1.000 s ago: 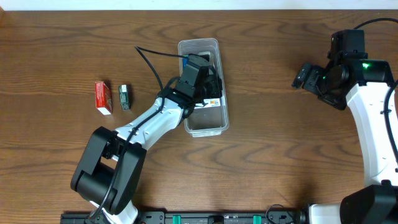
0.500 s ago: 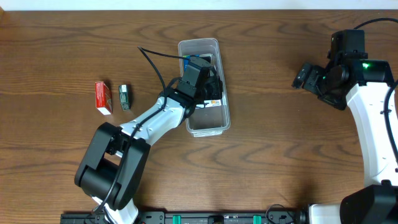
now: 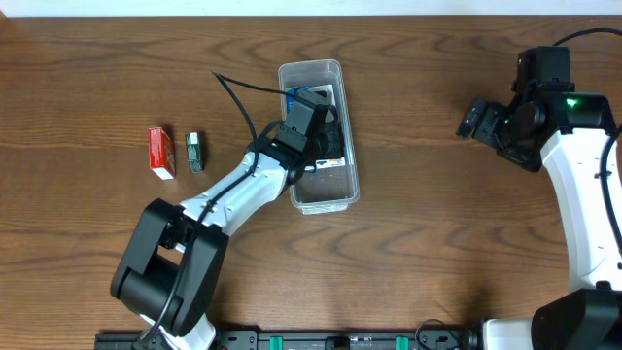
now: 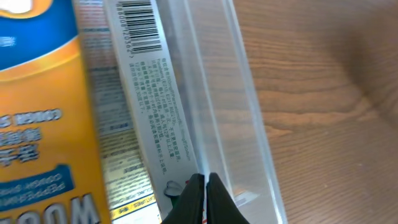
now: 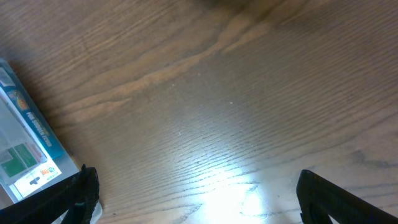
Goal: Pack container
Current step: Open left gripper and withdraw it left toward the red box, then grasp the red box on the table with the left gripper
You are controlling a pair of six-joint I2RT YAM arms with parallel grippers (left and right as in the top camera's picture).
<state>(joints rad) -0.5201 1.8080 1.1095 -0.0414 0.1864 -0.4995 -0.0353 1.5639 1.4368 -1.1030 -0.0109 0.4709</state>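
- Placing the left gripper (image 4: 204,188) first: at about rim height over the container (image 3: 326,194), fingertips pinched to a hairline slit, nothing seen between them, just beside one clear long wall.
- Reading the container as lying mid-table, long axis running straight away from the robot. Holds an orange carton (image 4: 37,124) and a barcoded carton (image 4: 146,93), laid lengthwise side by side.
- Counting two pieces loose on the table (image 3: 437,243): a red box (image 3: 161,153) and a green box (image 3: 194,152), just beside each other and well apart from the container, on the left arm's side.
- Judging the relation that matters: from the left gripper, both loose boxes lie out to the left and slightly nearer the robot. Long axes roughly parallel to the container's, so probably little wrist turn; mostly a lift clear of the rim and a sideways sweep.
- Giving the fetch to the left arm, as far nearer than the right gripper (image 5: 202,196), which hangs with fingers spread wide over bare wood, well off to the container's other side.
- Needing the pinched fingers opened before any descent on the green box, the nearer of the two; mind the rim on the way out.
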